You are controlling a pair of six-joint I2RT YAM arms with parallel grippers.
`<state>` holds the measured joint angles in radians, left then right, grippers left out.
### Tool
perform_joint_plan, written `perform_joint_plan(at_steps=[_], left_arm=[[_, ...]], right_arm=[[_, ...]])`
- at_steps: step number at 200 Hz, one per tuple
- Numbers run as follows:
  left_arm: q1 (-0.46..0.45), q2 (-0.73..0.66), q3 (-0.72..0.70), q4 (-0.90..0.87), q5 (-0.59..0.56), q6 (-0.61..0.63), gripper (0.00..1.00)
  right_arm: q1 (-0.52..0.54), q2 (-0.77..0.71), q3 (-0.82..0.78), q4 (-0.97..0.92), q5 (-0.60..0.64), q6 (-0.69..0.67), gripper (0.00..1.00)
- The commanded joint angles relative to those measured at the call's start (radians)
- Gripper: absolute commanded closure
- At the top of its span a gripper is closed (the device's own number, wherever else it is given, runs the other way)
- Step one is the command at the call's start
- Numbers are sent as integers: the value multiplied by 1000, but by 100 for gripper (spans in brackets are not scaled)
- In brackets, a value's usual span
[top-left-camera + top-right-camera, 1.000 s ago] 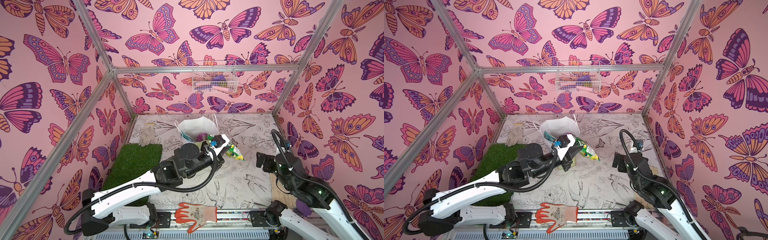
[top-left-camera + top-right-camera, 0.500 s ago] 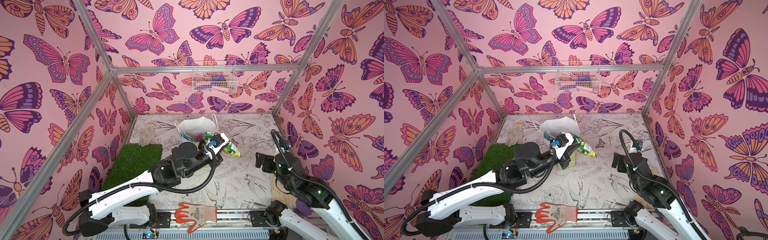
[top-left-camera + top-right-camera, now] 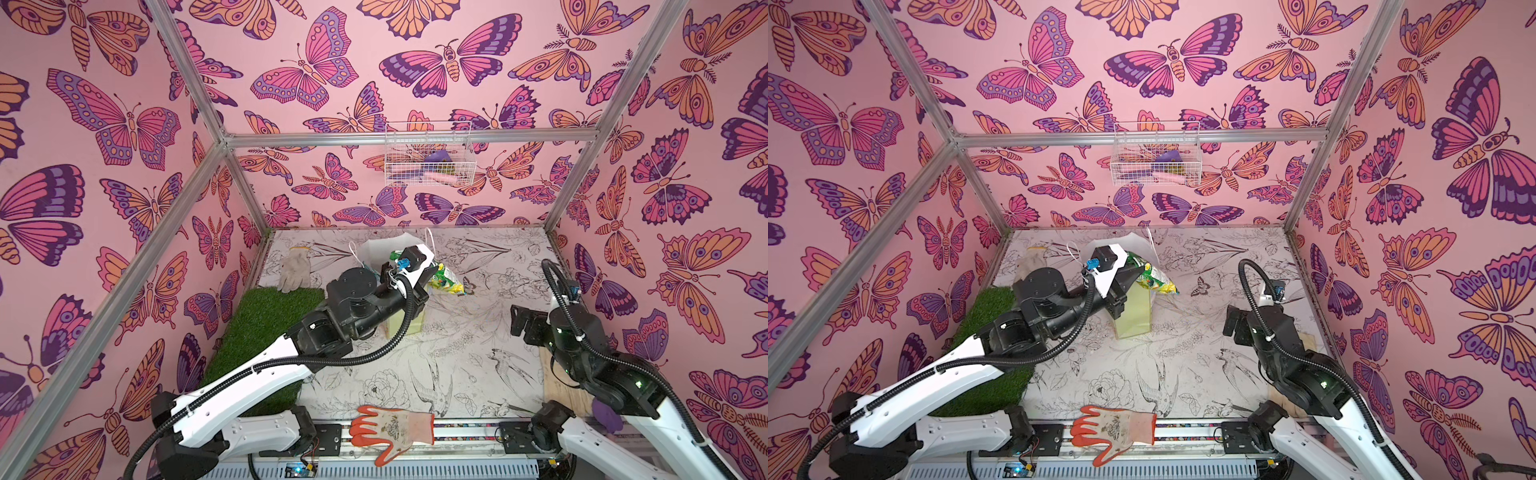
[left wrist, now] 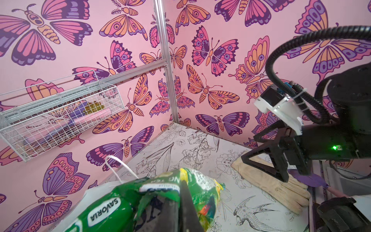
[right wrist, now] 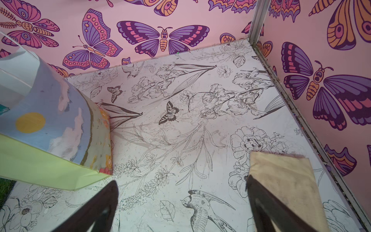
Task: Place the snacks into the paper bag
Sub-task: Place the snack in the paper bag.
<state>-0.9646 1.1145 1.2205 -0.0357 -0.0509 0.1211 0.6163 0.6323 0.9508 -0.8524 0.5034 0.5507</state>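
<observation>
The green-and-yellow snack bag (image 3: 446,280) (image 3: 1153,277) hangs in the air at the right rim of the paper bag (image 3: 409,326) (image 3: 1134,312). My left gripper (image 3: 1128,277) (image 4: 183,181) is shut on this packet (image 4: 124,202), with the paper bag's white rim (image 4: 94,192) and cord handle just beyond it. The paper bag stands upright, and the left arm covers most of its mouth. My right gripper (image 3: 519,320) (image 3: 1231,328) (image 5: 180,180) hovers open and empty over the floor, to the right of the paper bag (image 5: 40,160). Any other snacks are hidden.
A white wire basket (image 3: 428,166) hangs on the back wall. A pale cloth glove (image 3: 295,270) lies back left, beside a green turf mat (image 3: 266,328). An orange-and-white glove (image 3: 392,428) lies on the front rail. Another pale glove (image 5: 285,180) lies under the right arm.
My left gripper has carried the green-and-yellow bag back and up, closer to the paper bag's mouth. The right arm has barely moved.
</observation>
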Motion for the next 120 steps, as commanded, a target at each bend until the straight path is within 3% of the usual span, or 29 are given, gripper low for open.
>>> perform_joint_plan(at_steps=[1,120], left_arm=[[43,-28,9,33,59,-46,100],[275,-15,-80,99,158,-215,100]], right_arm=[[-6,-1,-6,9,-2,12,1],[-7,-2,-9,13,-14,15,1]])
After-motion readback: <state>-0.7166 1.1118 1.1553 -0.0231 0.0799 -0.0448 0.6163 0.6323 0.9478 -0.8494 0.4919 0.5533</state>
